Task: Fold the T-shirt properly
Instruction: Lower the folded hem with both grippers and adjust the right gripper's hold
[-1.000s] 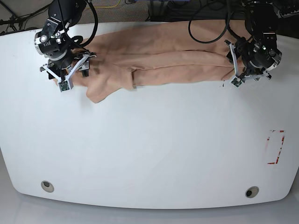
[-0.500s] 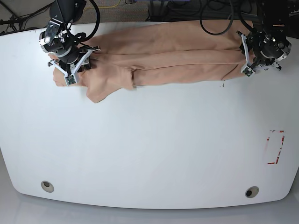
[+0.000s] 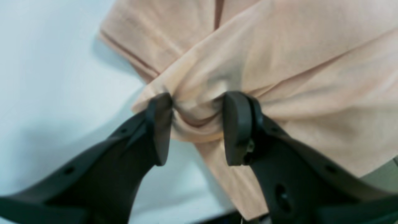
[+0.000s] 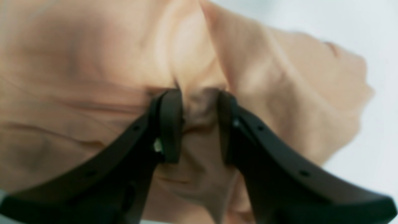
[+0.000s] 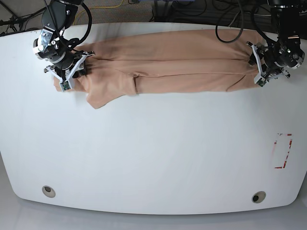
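The peach T-shirt [image 5: 168, 60] lies stretched along the far edge of the white table [image 5: 158, 158], its long axis running left to right between the 2 arms. The left gripper [image 3: 196, 124] pinches a bunched fold at one end; the right gripper [image 4: 199, 121] clamps gathered cloth at the other. A sleeve [image 5: 103, 93] droops toward the table's middle.

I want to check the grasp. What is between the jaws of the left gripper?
A bunched fold of the T-shirt sits between the jaws of the left gripper. Below it, white table shows. The cloth hides whatever lies under it.
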Robot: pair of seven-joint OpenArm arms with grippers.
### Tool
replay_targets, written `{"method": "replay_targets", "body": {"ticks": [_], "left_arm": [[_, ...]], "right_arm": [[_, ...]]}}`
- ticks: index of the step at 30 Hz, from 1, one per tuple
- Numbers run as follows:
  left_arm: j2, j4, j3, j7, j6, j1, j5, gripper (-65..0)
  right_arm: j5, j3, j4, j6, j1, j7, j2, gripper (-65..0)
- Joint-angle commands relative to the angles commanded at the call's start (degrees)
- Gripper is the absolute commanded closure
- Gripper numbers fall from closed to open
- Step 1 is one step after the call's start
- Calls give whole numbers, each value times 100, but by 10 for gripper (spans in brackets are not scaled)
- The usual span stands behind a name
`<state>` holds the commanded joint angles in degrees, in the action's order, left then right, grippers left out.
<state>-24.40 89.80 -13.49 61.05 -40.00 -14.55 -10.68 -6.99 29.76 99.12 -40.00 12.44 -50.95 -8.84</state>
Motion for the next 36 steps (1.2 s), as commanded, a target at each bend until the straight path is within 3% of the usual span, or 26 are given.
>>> {"method": "replay_targets", "body": {"ticks": [8, 12, 15, 18, 21, 23, 36], "left_arm": [[0, 325, 123, 18, 0, 105, 18, -244], [9, 475, 123, 18, 0, 105, 26, -244], [18, 475, 132, 18, 0, 105, 26, -244], [18, 475, 132, 18, 0, 114, 26, -244], [18, 475, 132, 18, 0, 114, 26, -244], [18, 475, 132, 18, 0, 114, 26, -244], [18, 466, 123, 18, 0, 123, 26, -244]], "right_arm": [[-26, -44, 774, 0, -44, -290, 53, -185], [18, -44, 853, 0, -422, -440, 255, -193], [18, -44, 730, 0, -624, -545, 273, -266], [18, -44, 501, 0, -914, -571, 308, -414], [18, -44, 185, 0, -1125, -563, 316, -510], [18, -44, -26, 0, -1292, -563, 316, -542], [-26, -53, -835, 0, -1846, -589, 352, -545]]}}
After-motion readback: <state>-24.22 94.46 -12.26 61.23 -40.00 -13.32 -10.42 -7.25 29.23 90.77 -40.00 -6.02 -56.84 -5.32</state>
